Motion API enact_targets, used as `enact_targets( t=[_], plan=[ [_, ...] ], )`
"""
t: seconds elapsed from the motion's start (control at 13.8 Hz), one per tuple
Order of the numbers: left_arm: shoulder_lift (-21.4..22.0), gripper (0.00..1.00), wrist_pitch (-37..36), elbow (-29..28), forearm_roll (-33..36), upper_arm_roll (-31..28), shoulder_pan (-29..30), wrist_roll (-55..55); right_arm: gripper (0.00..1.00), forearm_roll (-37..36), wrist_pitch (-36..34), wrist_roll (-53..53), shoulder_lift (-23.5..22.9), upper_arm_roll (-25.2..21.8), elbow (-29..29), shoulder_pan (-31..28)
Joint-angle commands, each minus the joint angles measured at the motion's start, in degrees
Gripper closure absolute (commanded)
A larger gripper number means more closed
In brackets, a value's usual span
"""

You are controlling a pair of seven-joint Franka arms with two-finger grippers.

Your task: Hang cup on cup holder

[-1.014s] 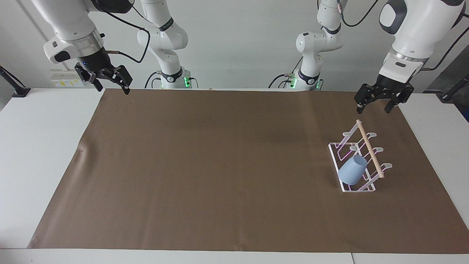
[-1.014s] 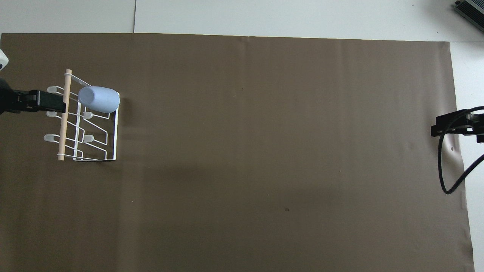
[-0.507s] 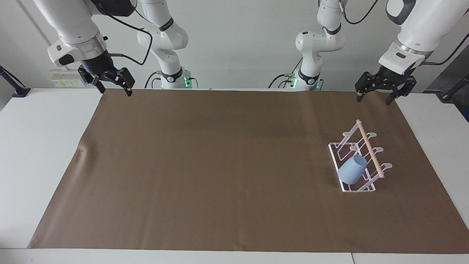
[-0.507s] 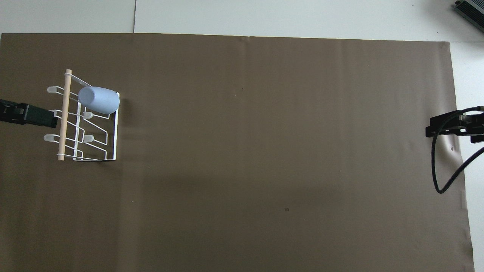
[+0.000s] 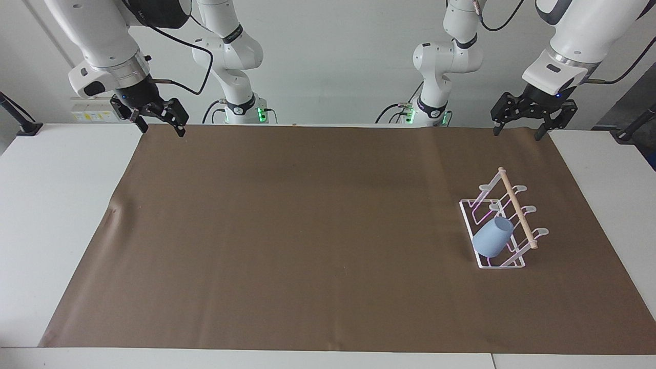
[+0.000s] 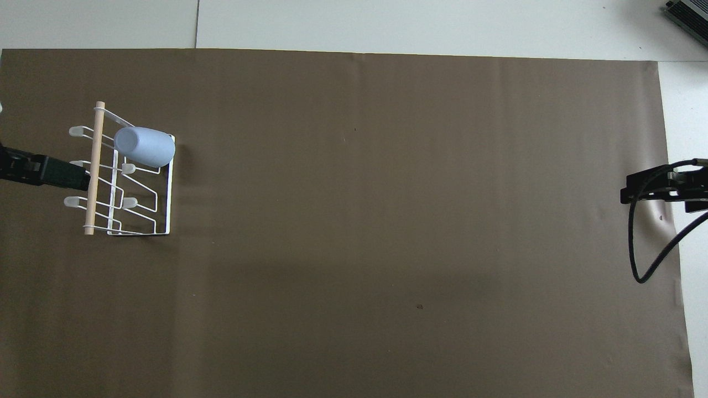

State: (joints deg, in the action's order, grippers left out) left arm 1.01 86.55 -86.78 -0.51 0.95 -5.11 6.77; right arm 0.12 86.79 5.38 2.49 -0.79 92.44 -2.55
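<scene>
The light blue cup (image 5: 492, 239) (image 6: 146, 146) rests tilted on a slanted prong of the white wire cup holder (image 5: 518, 208) (image 6: 93, 166), at the holder's end farther from the robots. The holder stands on the brown mat toward the left arm's end of the table. My left gripper (image 5: 516, 134) (image 6: 66, 176) hangs open and empty high over the mat at the left arm's end, apart from the holder. Over the mat at the right arm's end, my right gripper (image 5: 162, 131) (image 6: 652, 188) is also open and empty.
A brown mat (image 5: 307, 230) covers most of the white table (image 5: 56, 205). A black cable (image 6: 636, 260) loops down from the right gripper. A small crease (image 5: 114, 210) marks the mat near the right arm's end.
The left gripper has risen and drawn back from the cup holder toward the robots. The right gripper shifted slightly. The cup and holder have not moved.
</scene>
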Motion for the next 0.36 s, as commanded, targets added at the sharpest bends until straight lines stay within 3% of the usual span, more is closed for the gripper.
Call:
enact_targets(
  t=[0.0, 0.29],
  plan=[
    [0.3, 0.00, -2.1, 0.6, -0.7, -1.1, -1.1, 0.2, 0.00, -0.2, 1.3, 0.5, 1.5, 0.3, 2.0, -0.4],
    [-0.4, 0.00, -4.1, 1.6, -0.6, -0.9, -1.1, 0.2, 0.00, -1.2, 2.1, 0.0, 1.6, 0.3, 2.7, 0.0]
  ],
)
